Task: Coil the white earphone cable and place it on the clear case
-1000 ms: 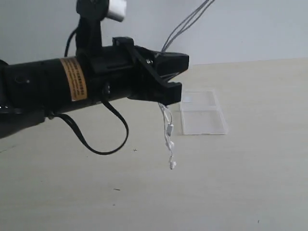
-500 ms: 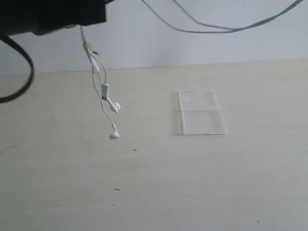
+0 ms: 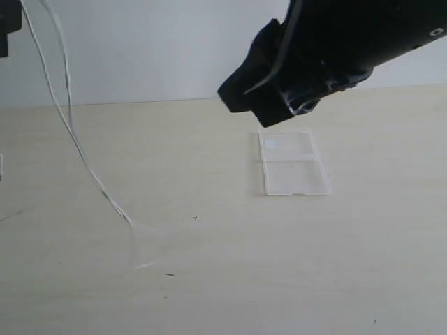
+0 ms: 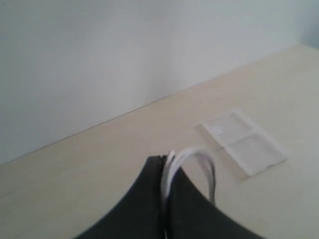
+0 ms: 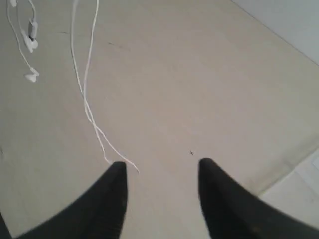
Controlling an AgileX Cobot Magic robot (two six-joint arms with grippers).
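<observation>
Thin, limp, light cable [image 5: 85, 104], its loops pinched in the left pincer [image 4: 164, 162]. Right pincer [image 5: 162, 167] spread, empty; best take the slack strand

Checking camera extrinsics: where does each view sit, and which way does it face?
Exterior: off the arms, faces across the table to the wall; shows right arm, clear case, white earphone cable.
Left wrist: faces out over the table; left gripper shut on cable loops, case beyond.
Right wrist: faces down at the table; right gripper open, cable beyond.
Shared: cable in all; case in all three.
</observation>
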